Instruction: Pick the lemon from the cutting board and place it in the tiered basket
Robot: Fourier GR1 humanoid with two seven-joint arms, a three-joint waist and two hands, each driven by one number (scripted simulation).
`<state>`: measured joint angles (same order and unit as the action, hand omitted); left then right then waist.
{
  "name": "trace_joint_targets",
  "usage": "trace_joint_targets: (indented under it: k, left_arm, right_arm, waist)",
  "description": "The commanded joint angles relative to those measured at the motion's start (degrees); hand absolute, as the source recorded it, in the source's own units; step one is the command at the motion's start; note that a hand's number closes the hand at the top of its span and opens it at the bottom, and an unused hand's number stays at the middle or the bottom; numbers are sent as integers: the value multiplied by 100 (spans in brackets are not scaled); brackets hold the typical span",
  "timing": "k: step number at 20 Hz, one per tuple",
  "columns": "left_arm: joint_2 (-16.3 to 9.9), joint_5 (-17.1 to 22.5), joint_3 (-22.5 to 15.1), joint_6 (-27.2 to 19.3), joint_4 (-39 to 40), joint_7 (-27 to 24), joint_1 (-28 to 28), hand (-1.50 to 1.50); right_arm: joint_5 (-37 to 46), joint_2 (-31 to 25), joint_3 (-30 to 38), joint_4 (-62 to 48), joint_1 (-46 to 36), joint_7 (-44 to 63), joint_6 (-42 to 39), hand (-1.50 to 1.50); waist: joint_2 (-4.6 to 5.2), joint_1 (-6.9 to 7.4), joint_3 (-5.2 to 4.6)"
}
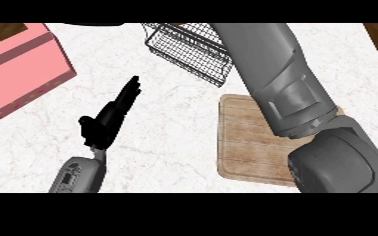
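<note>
Pink, a box (29, 70) sits off to the left of the left hand (111, 115), which rests with straight fingers and nothing in it on the white counter (162, 145). Beyond that hand and to its right stands the wire basket (188, 47). Further right, the right forearm (284, 80) reaches up across the wooden cutting board (244, 145) toward the basket; its hand is out of view, so its hold cannot be told. No lemon shows on the board or anywhere else. It is likely mid-carry or at the drop, with release left.
</note>
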<state>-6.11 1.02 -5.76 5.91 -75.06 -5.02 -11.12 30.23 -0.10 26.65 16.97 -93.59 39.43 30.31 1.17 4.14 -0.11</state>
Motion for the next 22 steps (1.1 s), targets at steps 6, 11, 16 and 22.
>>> trace_joint_targets:
  k: [6,11,16,22]
  left_arm:
    - [-123,146,179,34,-199,203,151,0]
    - [-227,188,322,41,-189,88,390,0]
    - [-228,172,400,-15,-131,-183,771,0]
    - [-210,138,512,-190,-108,-161,778,0]
  right_arm:
    - [1085,-657,-682,-147,42,369,1751,-150]
    - [1138,-816,-705,578,513,147,2381,-150]
    - [770,-1034,-615,1819,1381,-242,1938,-150]
    - [380,-1375,-752,3280,2471,-118,743,-150]
  waist:
    - [-87,-265,-1]
    - [-193,-522,13]
    - [-287,-761,20]
    - [-358,-995,18]
